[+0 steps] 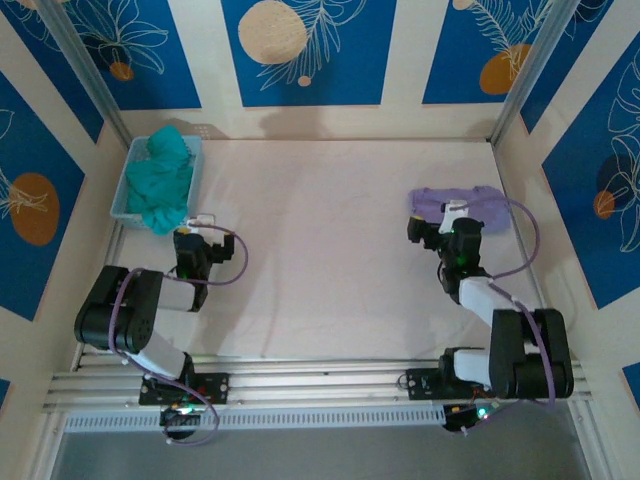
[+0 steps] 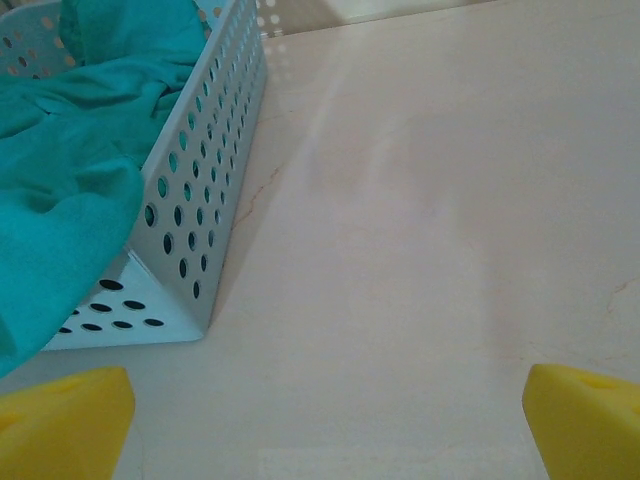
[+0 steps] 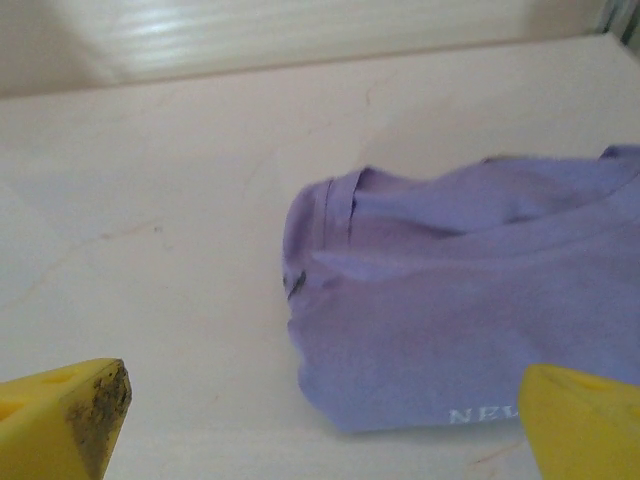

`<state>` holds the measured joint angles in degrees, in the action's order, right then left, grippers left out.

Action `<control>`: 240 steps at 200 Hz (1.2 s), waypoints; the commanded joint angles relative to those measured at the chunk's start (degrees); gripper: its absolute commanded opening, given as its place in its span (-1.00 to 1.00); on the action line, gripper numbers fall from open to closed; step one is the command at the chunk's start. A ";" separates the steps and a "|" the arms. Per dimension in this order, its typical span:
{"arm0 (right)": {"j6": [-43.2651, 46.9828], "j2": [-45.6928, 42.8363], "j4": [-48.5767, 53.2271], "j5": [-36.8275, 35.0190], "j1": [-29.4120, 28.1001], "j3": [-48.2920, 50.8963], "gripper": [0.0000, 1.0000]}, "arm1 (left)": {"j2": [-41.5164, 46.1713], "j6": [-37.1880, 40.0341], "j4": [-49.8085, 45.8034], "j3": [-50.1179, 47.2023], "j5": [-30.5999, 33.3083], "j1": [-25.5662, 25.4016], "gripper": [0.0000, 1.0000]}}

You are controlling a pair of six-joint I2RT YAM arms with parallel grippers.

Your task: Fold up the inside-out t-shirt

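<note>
Pale cream desk (image 1: 330, 250): it carries every item.

Light purple short-sleeved cloth t-shirt (image 3: 450, 330): it lies folded into a compact bundle on the desk, just ahead of the right fingers (image 3: 60, 415) and offset toward the finger on the right of the wrist view. Its near hem, bearing white lettering, reaches that finger; contact cannot be confirmed. In the overhead view the t-shirt (image 1: 470, 205) sits directly beyond the right fingers (image 1: 450, 215).

Light blue perforated plastic basket (image 2: 200, 200): it stands ahead and to the left of the left fingers (image 2: 60, 420), its near corner just beyond the left-hand tip and apart from it.

Teal-green cloth garment (image 2: 70, 170): it is heaped in the basket and spills over the basket's near edge, ahead of the left-hand finger.

Left fingers: yellow-tipped, spread wide, nothing between them; bare desk lies between and ahead.

Right fingers: yellow-tipped, spread wide, pinching nothing. The left-hand tip shows dark soiling.
</note>
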<state>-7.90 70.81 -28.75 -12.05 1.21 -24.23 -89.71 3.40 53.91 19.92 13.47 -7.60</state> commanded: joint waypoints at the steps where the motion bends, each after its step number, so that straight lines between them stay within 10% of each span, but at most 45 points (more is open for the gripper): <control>1: -1.20 -1.90 5.40 1.81 0.92 0.90 0.98 | 0.30 -0.50 1.13 0.82 -1.46 0.88 0.99; 39: -1.60 3.14 -13.29 2.62 0.80 5.61 0.99 | 0.37 -0.50 0.99 0.89 -1.53 0.83 0.99; 80: -0.36 15.50 -16.36 4.86 -0.22 -0.22 0.99 | 0.33 -0.59 1.02 0.78 -1.61 0.92 0.99; 240: 1.84 16.56 -18.35 4.32 -1.83 0.76 0.99 | 0.41 -0.67 1.09 0.82 -1.83 1.17 0.99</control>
<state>-7.22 86.85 -45.47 -8.45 -0.75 -23.20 -89.71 3.38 53.82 20.01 12.97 -7.22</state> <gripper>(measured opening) 0.992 0.996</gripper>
